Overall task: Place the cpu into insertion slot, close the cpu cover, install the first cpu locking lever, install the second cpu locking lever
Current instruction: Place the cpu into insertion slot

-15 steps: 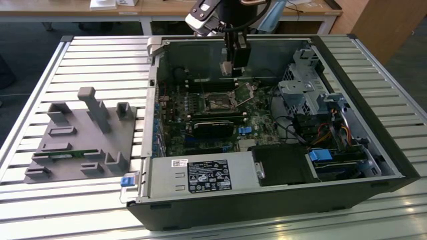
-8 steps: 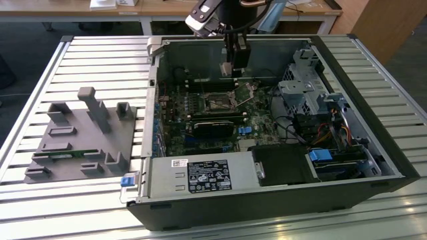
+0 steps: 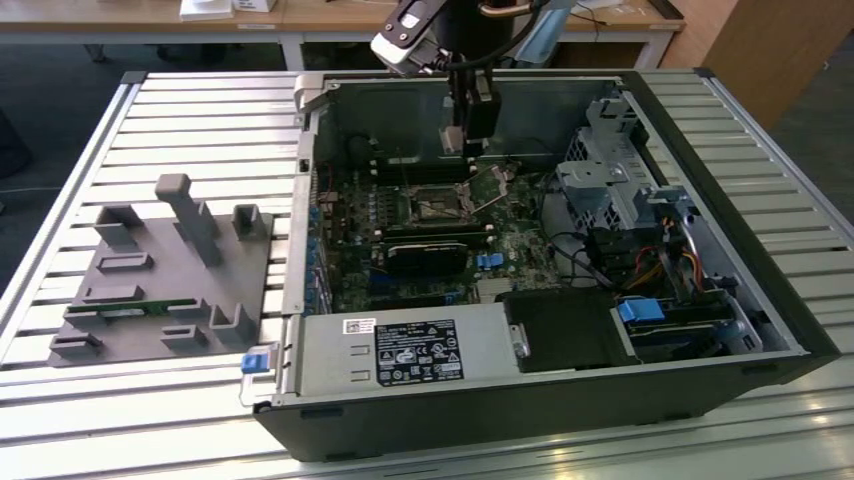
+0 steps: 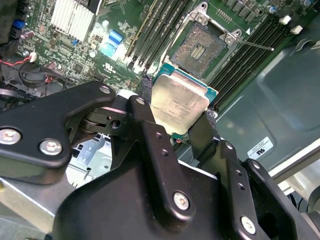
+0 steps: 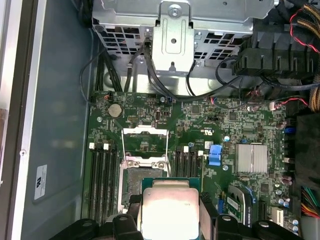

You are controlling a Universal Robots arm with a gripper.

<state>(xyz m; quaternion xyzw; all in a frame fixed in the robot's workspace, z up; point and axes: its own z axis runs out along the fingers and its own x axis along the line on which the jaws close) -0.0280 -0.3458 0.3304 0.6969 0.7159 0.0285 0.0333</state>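
Cpu [image 4: 180,100] hangs pinched by its edges in the hand [image 4: 176,106], near the uncovered insertion slot [image 4: 201,47].

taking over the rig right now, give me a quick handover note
Tool: shut on the small flat square silvery-topped cpu, held above the green motherboard, near the socket.
Small square dark-centred insertion slot: empty and uncovered.
Thin silver metal frame cpu cover: flipped open beside the slot.
Done: cpu is in the grasp.
Left: seating the cpu, closing the cover, both thin metal locking levers.
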